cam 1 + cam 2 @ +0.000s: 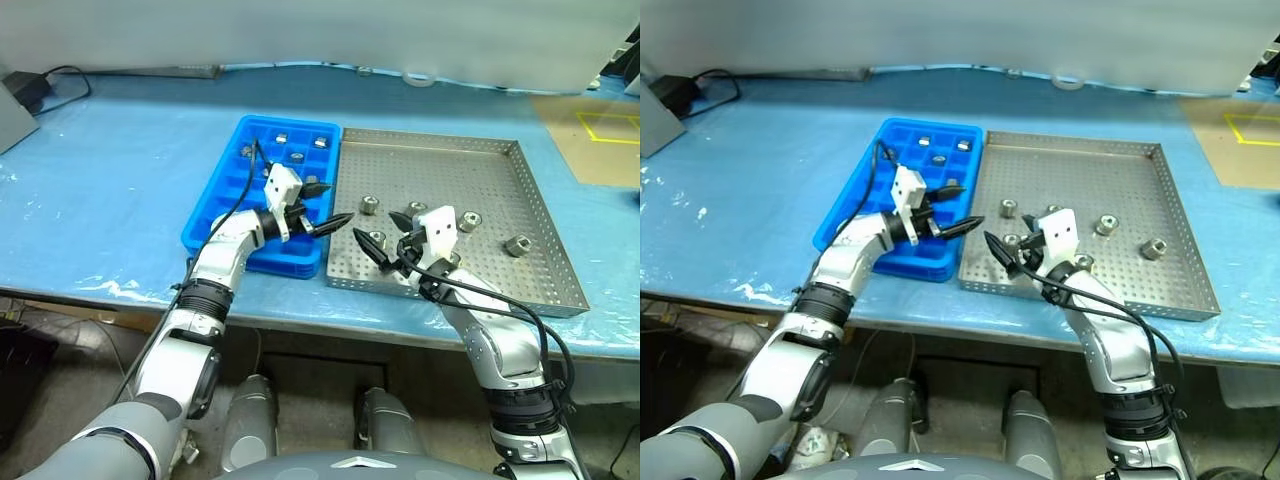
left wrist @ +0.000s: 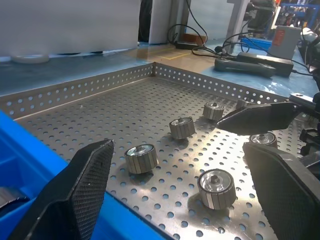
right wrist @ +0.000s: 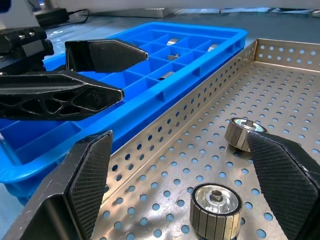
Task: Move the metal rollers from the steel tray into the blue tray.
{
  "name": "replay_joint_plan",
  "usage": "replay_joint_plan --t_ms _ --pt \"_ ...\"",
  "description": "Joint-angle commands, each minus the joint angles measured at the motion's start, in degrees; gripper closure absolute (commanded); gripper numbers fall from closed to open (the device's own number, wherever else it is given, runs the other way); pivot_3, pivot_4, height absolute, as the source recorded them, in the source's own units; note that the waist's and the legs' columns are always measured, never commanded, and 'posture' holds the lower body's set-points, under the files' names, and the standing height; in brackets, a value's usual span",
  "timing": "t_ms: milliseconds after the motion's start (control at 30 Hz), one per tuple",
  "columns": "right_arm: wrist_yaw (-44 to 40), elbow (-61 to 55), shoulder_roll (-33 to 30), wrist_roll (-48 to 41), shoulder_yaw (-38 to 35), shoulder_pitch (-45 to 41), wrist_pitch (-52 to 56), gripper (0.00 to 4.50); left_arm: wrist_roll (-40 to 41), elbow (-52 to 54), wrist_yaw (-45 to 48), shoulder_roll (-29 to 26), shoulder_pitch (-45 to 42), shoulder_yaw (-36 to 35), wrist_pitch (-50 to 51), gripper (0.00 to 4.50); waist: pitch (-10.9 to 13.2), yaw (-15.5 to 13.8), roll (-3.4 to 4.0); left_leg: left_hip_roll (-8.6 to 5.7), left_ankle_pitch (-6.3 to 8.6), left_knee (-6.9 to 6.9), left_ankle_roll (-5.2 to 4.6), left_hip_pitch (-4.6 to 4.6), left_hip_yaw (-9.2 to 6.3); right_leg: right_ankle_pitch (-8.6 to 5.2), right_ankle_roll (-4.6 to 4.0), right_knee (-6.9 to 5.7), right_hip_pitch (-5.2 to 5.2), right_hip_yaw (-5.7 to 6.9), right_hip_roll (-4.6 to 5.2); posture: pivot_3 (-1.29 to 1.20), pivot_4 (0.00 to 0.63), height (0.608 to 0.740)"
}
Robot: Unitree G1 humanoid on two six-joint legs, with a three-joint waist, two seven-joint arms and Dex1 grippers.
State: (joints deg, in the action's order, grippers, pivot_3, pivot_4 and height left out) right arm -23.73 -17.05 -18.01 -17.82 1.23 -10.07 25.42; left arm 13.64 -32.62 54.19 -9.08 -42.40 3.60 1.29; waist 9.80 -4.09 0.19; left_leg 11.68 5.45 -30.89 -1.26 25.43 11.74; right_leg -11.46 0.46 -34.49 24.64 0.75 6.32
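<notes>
The steel tray (image 1: 520,205) sits on the blue worktop (image 1: 110,190), touching the blue tray (image 1: 225,200) at its 9 o'clock side. Several rollers (image 1: 369,205) lie loose in the steel tray, and a few more sit in the blue tray's far boxes. The left gripper (image 1: 325,207) hangs over the blue tray's 3 o'clock edge, jaws wide, holding nothing. The right gripper (image 1: 385,235) hangs over the steel tray's near part, jaws wide around one roller (image 3: 215,210), not touching it.

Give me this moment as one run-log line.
left pincer: open, empty, over blue tray edge | right pincer: open, empty, over steel tray | metal rollers: some in each tray
</notes>
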Motion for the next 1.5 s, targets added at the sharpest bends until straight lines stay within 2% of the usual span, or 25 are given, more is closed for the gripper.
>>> replay_joint_plan --t_ms 33,167,300,767,900,1000,1100,1267,1333,1433,1500 --pt "0.48 -1.68 -0.71 0.26 -2.07 0.13 -0.93 0.05 -1.29 1.12 0.92 -1.36 -0.5 0.7 -2.14 0.0 0.0 0.04 -0.01 0.01 0.0 -0.01 0.0 -0.01 0.0 0.0 0.01 0.0 0.0 -0.01 0.0 -0.11 0.15 0.74" --pt "-0.11 -4.02 -0.18 -1.0 -1.6 1.0 0.17 0.05 -0.17 -0.76 0.93 -1.86 -2.37 -0.96 -2.27 0.0 0.0 0.09 -0.01 0.04 0.0 -0.01 0.01 -0.05 0.0 -0.16 0.28 -0.03 0.01 -0.01 -0.02 -0.12 0.15 0.74" --pt "-0.18 -4.54 -0.28 -1.41 -2.33 1.17 0.7 0.05 0.57 0.06 2.28 -2.08 -2.44 -1.06 -1.8 0.0 0.0 0.09 -0.01 0.02 0.0 0.0 0.0 -0.03 0.01 -0.01 0.02 0.0 0.01 -0.02 -0.02 -0.12 0.15 0.74" --pt "-0.36 -3.15 -3.9 -2.3 -8.36 -1.59 0.74 0.05 -2.16 -3.58 3.66 -2.11 -6.92 0.9 -1.59 0.0 0.01 0.03 -0.01 0.02 0.0 0.0 0.0 -0.02 0.02 0.0 0.01 -0.01 0.02 -0.02 -0.01 -0.13 0.15 0.74" --pt "0.85 -4.72 -3.34 -3.0 -9.69 -0.88 1.05 0.05 -6.3 -16.17 4.78 -1.06 -14.66 3.68 -0.04 0.0 0.01 -0.05 -0.02 0.0 0.0 -0.03 0.0 -0.02 0.02 -0.02 0.04 -0.02 0.01 -0.02 0.0 -0.16 0.15 0.74" --pt "2.24 -6.06 -3.62 -2.17 -10.07 0.74 1.27 0.05 -9.53 -25.92 4.44 0.71 -21.43 4.92 -3.52 0.0 0.02 0.0 -0.04 -0.02 0.0 -0.07 0.0 -0.02 0.03 -0.1 0.18 -0.02 0.01 -0.08 0.0 -0.21 0.15 0.74" --pt "3.58 -7.94 -3.53 -2.22 -10.61 2.56 1.64 0.05 -13.15 -33.69 2.08 2.74 -26.54 6.04 -6.99 0.0 0.02 0.09 -0.04 -0.03 0.03 -0.07 -0.04 0.01 0.03 -0.01 0.03 0.02 0.02 -0.07 0.01 -0.23 0.15 0.74" --pt "5.12 -10.55 -3.76 -0.65 -9.4 5.63 1.84 0.05 -18.2 -41.04 -5.22 6.33 -29.87 6.83 -8.25 0.0 0.02 0.56 -0.04 -0.02 0.09 -0.07 -0.13 0.03 0.05 -0.01 0.04 0.1 0.02 -0.07 0.0 -0.29 0.15 0.74" --pt "5.86 -11.59 -3.33 -0.69 -9.4 6.4 2.07 0.05 -19.19 -42.5 -9.9 7.48 -30.49 6.14 -7.66 0.0 0.02 0.96 -0.05 -0.02 0.09 -0.07 -0.14 0.04 0.05 -0.02 0.04 0.1 0.02 -0.07 0.0 -0.32 0.15 0.74" --pt "7.01 -13.27 -2.79 -0.76 -9.48 7.67 2.49 0.05 -22.95 -43.94 -22.27 8.82 -30.76 7.15 -8.05 0.0 0.03 1.7 -0.05 -0.02 0.1 -0.14 -0.15 0.05 0.04 -0.04 0.08 0.09 0.0 -0.05 0.01 -0.34 0.15 0.74" --pt "7.42 -14.01 -2.77 -0.59 -9.55 8.51 2.77 0.05 -22.21 -44.43 -25.81 10.1 -31.25 5.04 -6.6 0.0 0.03 1.87 -0.06 -0.02 0.1 -0.2 -0.16 0.05 0.04 -0.23 0.41 0.1 -0.02 -0.06 0.01 -0.35 0.15 0.74"
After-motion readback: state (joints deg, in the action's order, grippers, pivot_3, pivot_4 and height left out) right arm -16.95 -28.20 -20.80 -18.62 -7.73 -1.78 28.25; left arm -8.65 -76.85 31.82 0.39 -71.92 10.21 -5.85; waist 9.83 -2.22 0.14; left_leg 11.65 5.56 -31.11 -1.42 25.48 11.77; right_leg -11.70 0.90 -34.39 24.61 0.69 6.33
